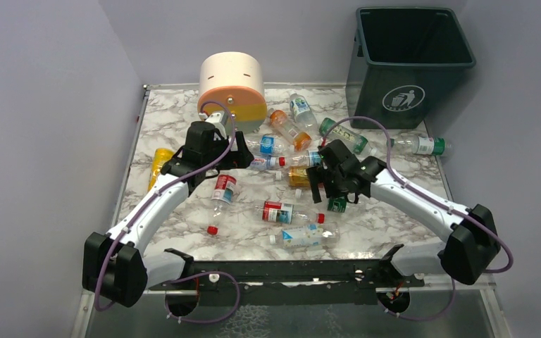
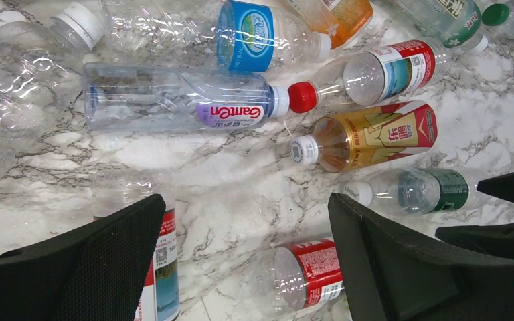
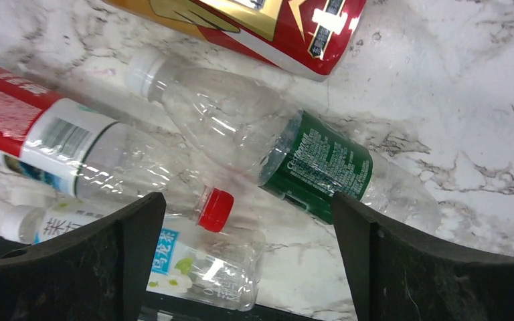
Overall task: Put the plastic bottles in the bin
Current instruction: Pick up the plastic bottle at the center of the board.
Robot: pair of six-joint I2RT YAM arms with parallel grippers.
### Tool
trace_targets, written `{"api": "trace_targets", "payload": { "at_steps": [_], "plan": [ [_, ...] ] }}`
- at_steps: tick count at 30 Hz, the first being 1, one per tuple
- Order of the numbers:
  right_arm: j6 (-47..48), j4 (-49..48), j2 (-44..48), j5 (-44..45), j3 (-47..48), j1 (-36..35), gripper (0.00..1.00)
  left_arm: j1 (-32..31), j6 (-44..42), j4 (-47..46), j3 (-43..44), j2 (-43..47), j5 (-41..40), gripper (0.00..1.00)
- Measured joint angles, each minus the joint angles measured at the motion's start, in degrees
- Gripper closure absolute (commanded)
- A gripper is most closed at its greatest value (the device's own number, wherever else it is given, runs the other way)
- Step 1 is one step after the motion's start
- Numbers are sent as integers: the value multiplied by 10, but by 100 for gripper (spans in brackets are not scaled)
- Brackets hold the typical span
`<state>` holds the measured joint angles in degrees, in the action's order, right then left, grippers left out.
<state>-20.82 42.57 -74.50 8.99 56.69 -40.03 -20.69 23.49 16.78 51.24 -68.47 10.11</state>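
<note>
Several plastic bottles lie scattered on the marble table (image 1: 183, 120). The dark green bin (image 1: 408, 63) stands off the table's far right corner and looks empty. My left gripper (image 1: 215, 160) (image 2: 244, 207) hovers open above bare marble, a red-labelled bottle (image 2: 304, 274) just below its fingers. Beyond it lie a clear purple-labelled bottle (image 2: 174, 100) and a gold bottle (image 2: 375, 137). My right gripper (image 1: 334, 190) (image 3: 247, 204) is open too, low over a clear green-labelled bottle (image 3: 318, 164) and the red cap (image 3: 215, 209) of a red-labelled bottle. Neither gripper holds anything.
A cream drum-shaped drawer unit (image 1: 232, 88) with orange and yellow fronts stands at the table's back left. A yellow bottle (image 1: 158, 165) lies near the left edge, another clear bottle (image 1: 423, 146) near the right edge by the bin. Lilac walls close in left and back.
</note>
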Motion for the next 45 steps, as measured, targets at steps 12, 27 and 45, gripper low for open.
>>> {"api": "trace_targets", "payload": {
  "at_steps": [12,27,45],
  "plan": [
    [1,24,-82,2,9,0,0,0,-2,-4,-7,0,10,1],
    [63,22,-140,10,39,0,0,0,-2,-4,-8,10,10,1],
    [84,23,-211,-36,51,-1,27,0,-2,-4,-8,14,10,1]
  ]
}}
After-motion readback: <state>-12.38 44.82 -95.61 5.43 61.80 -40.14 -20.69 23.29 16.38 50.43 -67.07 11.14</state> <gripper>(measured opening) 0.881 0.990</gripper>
